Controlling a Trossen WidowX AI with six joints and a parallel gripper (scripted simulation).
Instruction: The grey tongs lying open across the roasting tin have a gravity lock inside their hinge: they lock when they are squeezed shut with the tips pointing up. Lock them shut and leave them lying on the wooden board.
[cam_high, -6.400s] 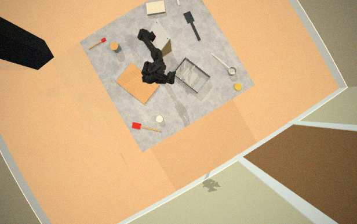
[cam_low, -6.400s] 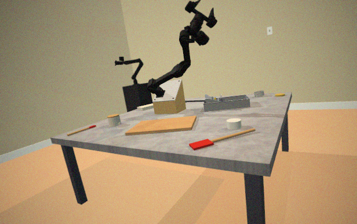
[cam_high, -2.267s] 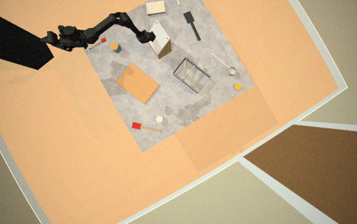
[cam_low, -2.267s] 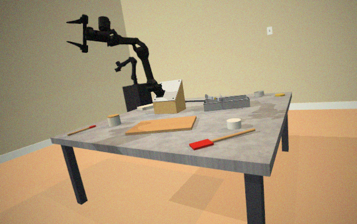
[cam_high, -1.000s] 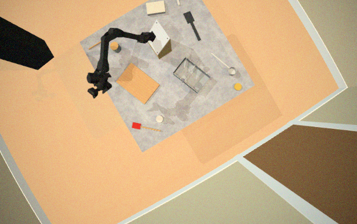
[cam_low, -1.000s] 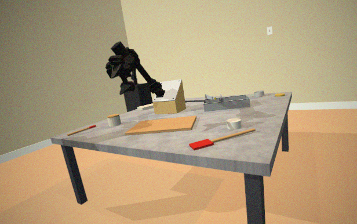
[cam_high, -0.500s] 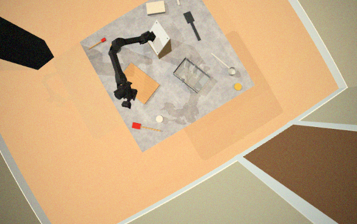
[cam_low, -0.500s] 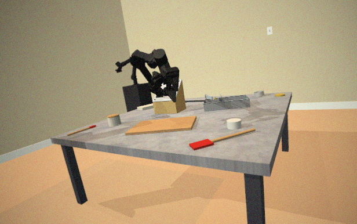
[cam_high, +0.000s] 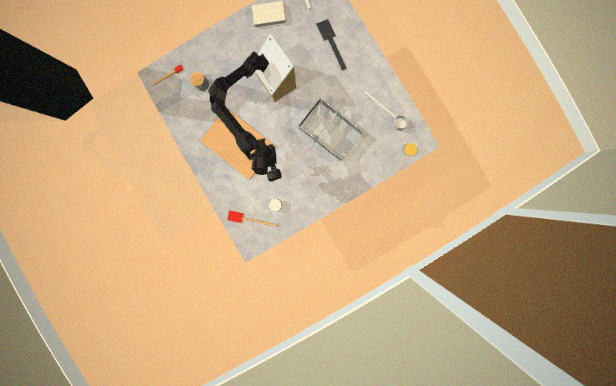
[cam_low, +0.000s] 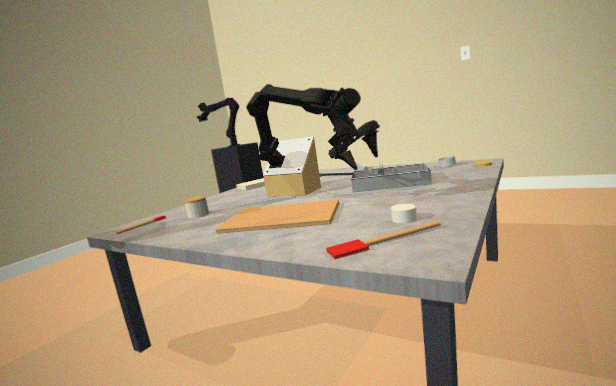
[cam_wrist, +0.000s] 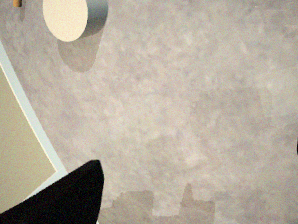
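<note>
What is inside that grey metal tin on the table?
Inside the roasting tin, some grey pieces show, too indistinct to name. In the side view, its near wall hides the bottom.

Open air was left between the raised gripper (cam_low: 366, 162) and the wooden board (cam_high: 212, 141) (cam_low: 280, 216). Passage toward the roasting tin (cam_high: 305, 131) (cam_low: 392, 181) was hemmed by its upright walls; the board's far side was blocked by the sloped box (cam_high: 285, 90) (cam_low: 286, 184).

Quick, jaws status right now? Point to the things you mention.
Gripper (cam_low: 366, 162): open, jaws wide apart, nothing between them.
</note>
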